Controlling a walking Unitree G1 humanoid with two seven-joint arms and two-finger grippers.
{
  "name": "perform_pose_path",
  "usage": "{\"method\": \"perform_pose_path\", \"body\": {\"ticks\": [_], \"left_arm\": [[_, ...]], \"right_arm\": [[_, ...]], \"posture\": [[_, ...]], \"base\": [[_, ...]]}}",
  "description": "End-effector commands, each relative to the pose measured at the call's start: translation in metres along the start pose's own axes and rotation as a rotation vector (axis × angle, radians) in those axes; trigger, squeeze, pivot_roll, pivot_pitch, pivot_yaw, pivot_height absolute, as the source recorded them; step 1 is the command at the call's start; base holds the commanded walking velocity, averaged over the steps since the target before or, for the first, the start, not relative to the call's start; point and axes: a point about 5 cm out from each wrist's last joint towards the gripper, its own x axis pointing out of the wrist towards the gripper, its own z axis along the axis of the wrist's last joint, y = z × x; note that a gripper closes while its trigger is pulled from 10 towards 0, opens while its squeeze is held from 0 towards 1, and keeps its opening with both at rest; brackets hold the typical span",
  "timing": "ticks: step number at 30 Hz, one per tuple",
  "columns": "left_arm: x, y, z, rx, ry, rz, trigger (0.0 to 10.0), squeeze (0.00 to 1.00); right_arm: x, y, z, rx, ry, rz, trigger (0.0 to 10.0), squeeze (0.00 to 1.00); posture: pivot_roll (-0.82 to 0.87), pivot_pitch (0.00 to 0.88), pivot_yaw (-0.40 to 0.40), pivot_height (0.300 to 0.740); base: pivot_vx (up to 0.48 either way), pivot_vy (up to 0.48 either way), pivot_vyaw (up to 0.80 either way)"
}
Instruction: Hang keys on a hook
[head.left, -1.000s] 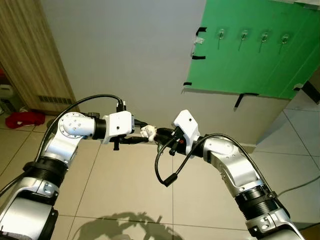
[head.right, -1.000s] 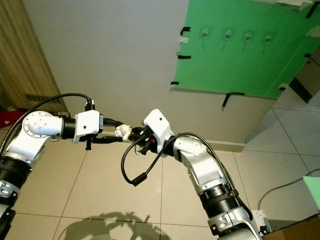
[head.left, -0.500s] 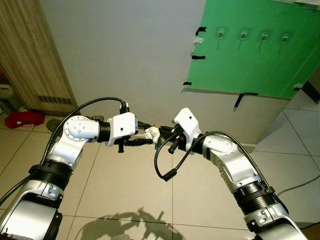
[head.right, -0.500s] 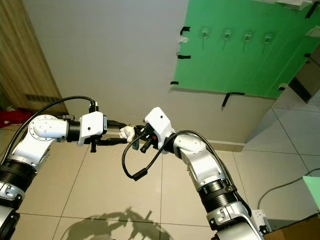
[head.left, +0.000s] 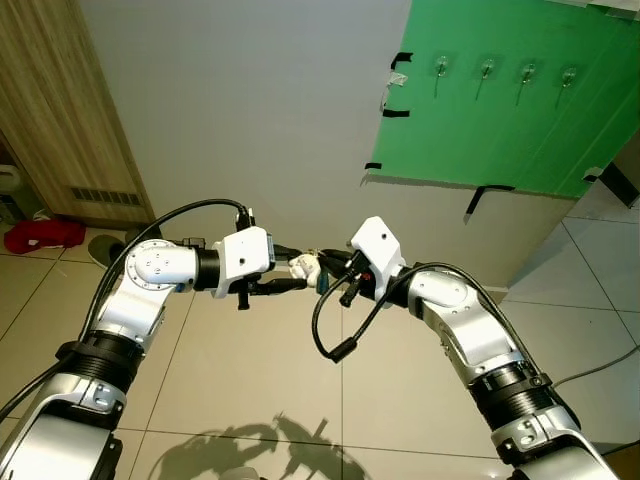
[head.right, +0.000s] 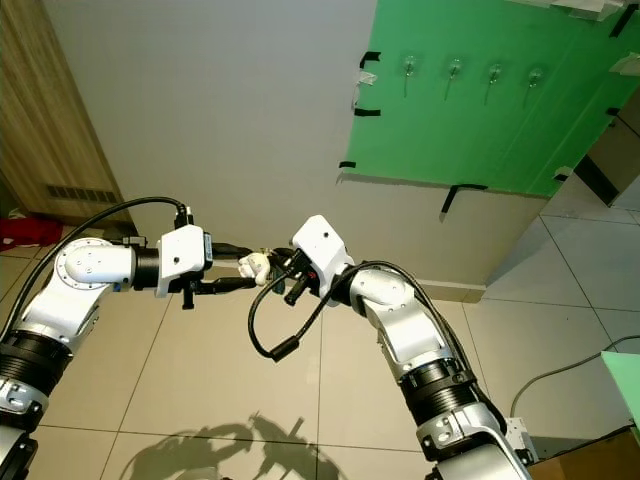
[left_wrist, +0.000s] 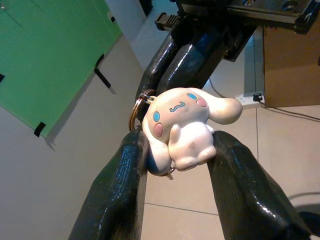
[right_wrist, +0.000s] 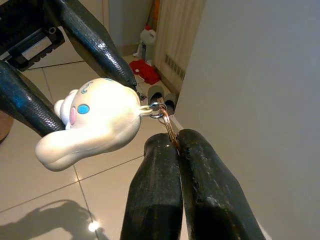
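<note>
Left hand (head.left: 300, 276) carried the white plush-dog keychain (head.left: 303, 266) rightward; right hand (head.left: 326, 272) now pinches its metal ring (right_wrist: 166, 121).

Keychain figure hanging in mid-air, hooks sitting up on the green board.
The white long-eared charm (left_wrist: 182, 127), blue eyes and pink cheeks, is lying sideways with its metal ring (right_wrist: 167, 122) sticking out; four small hooks (head.left: 441, 70) are lining up across the board (head.left: 500, 110).
</note>
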Motion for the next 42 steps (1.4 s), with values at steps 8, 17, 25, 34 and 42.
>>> {"method": "perform_pose_path", "body": {"ticks": [8, 17, 25, 34, 42], "left_arm": [[-0.001, -0.011, -0.004, -0.087, 0.006, -0.074, 10.0, 0.57], [0.0, -0.009, 0.0, -0.23, -0.104, -0.02, 10.0, 1.0], [0.013, -0.02, -0.019, -0.519, -0.205, 0.259, 10.0, 1.0], [0.032, -0.038, -0.053, -0.879, -0.137, 0.842, 10.0, 0.0], [0.025, -0.071, -0.088, -0.92, 0.062, 1.029, 10.0, 0.0]], "right_arm": [[-0.019, -0.032, 0.004, -0.046, 0.015, -0.133, 0.0, 0.0], [-0.021, -0.032, 0.007, -0.17, 0.049, -0.099, 0.0, 0.0], [-0.027, -0.026, -0.022, -0.461, 0.232, -0.106, 0.0, 0.0], [-0.038, -0.01, -0.075, -0.582, 0.399, -0.241, 0.0, 0.0], [-0.043, -0.004, -0.086, 0.098, 0.122, -0.578, 0.0, 0.0]], "posture": [[0.04, 0.0, -0.076, 0.74], [0.04, 0.0, -0.078, 0.74], [0.04, 0.0, -0.06, 0.74], [0.05, 0.0, -0.062, 0.74], [0.03, 0.0, -0.047, 0.74]], "base": [[0.0, 0.0, 0.0], [0.0, 0.0, 0.0], [0.0, 0.0, 0.0], [0.0, 0.0, 0.0], [0.0, 0.0, 0.0]]}}
